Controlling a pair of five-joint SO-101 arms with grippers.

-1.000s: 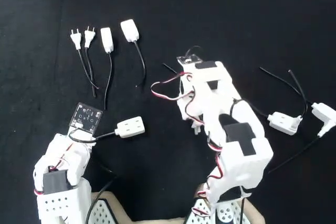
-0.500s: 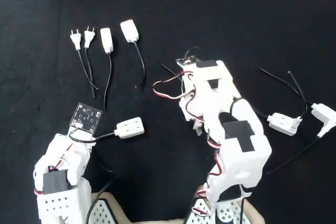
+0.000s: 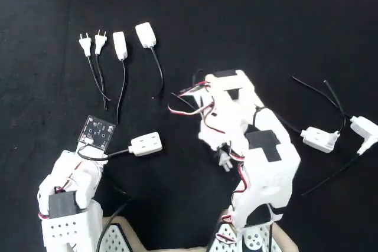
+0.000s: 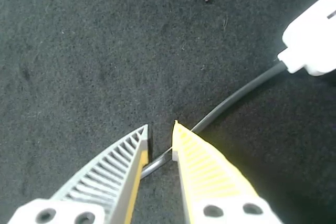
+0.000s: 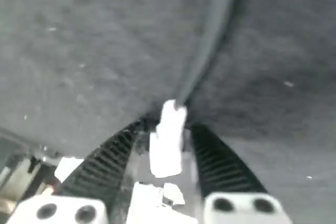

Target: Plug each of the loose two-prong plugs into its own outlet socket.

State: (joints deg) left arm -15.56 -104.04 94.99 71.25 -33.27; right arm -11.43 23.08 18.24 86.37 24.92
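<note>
In the right wrist view my right gripper (image 5: 164,125) is shut on a white two-prong plug (image 5: 168,142), whose dark cable (image 5: 207,51) runs away over the black cloth. From above, this gripper (image 3: 223,157) sits under the right arm at the table's middle. My left gripper (image 4: 160,129) is a little open over the black cable (image 4: 231,100) of a white outlet socket (image 4: 315,38); from above that socket (image 3: 146,143) lies just right of the left arm. Two loose plugs (image 3: 86,43) (image 3: 101,41) lie at the far left.
Two white blocks on cables (image 3: 120,44) (image 3: 145,33) lie beside the loose plugs. At the right edge are two more white connectors (image 3: 319,138) (image 3: 365,128) with black cables. A black cloth (image 3: 266,28) covers the table.
The right arm has turned and pulled back toward its base, carrying the plug a little nearer the front. The left arm has not moved.
</note>
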